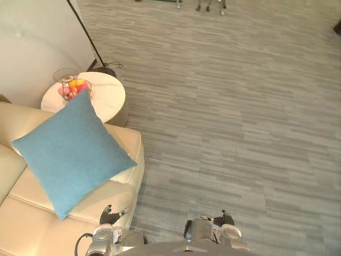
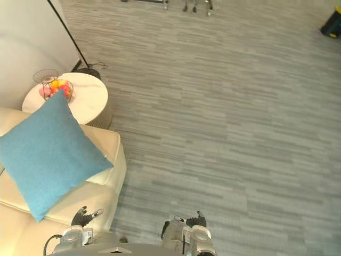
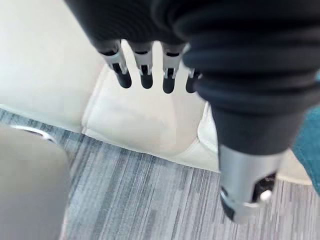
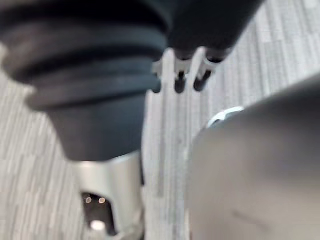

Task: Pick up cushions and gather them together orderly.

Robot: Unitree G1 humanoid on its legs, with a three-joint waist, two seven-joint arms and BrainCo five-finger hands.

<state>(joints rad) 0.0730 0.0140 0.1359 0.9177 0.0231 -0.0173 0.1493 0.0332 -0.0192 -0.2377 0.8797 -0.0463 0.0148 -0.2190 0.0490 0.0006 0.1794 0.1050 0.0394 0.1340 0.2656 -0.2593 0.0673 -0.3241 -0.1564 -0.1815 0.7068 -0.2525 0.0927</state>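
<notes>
Blue cushion (image 1: 72, 152) on sofa (image 1: 32, 224), beyond left hand (image 1: 109, 216), untouched; fingers (image 3: 146, 72) straight, empty; same at right hand (image 1: 226, 218). Likely soft, light: grip corner nearest fingers.

living room: sofa (image 1: 32, 213), side table (image 1: 106, 98)

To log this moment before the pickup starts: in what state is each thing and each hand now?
Blue cushion: lying cornerwise on the sofa, held by no hand.
Wire basket: upright on round table, holding fruit.
Left hand: open, empty.
Right hand: open, empty.
</notes>
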